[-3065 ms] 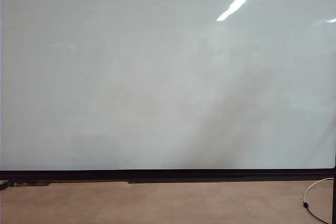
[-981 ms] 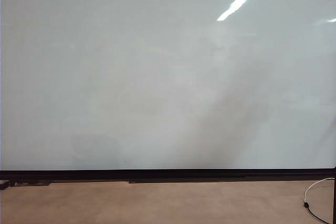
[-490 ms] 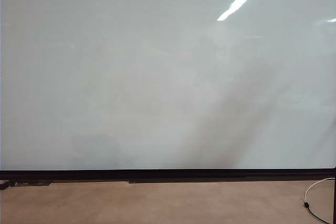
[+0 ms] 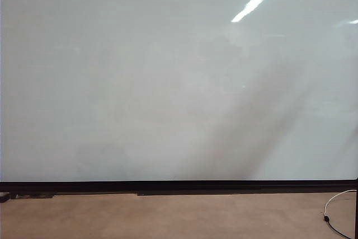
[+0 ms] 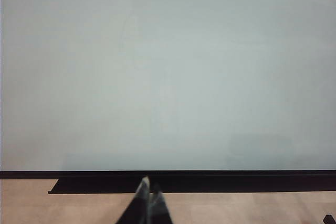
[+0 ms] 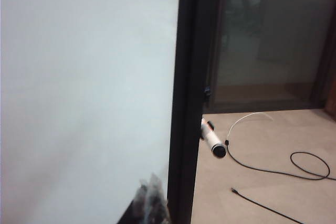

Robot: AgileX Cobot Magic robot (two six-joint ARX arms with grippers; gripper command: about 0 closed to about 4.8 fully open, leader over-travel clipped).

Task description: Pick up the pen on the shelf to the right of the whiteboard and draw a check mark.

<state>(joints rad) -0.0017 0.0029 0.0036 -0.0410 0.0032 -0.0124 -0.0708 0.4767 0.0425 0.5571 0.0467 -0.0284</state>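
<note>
- Clearly, 1 pen (image 6: 212, 141) is seen only in the right wrist view: a short white barrel with a dark end, jutting out from the black frame (image 6: 185, 103) at the right edge of the whiteboard (image 6: 84, 87). It appears to be parked on a holder at that edge, though the shelf itself is hidden by the frame; the placement is judged to keep the pen within reach of the right arm.
- 1 whiteboard is counted, filling most of every view (image 4: 168, 82); no check mark is seen on it, so drawing is judged not yet begun.
- The right gripper (image 6: 151, 195) is seen low in its wrist view, in front of the board beside the frame and apart from the pen; its fingers (image 6: 154, 190) are pressed together and nothing is held. A spreading of the fingers is judged necessary before the pen can be taken.
- The left gripper (image 5: 149, 199) is seen facing the board's lower edge, its fingers (image 5: 142, 192) together and empty; it is judged to be idle, since the pen lies on the other side.
- Neither gripper is visible in the exterior view.
- On the floor beyond the frame, 1 white cable (image 6: 247, 119) and 2 black cables (image 6: 294, 169) are counted.
</note>
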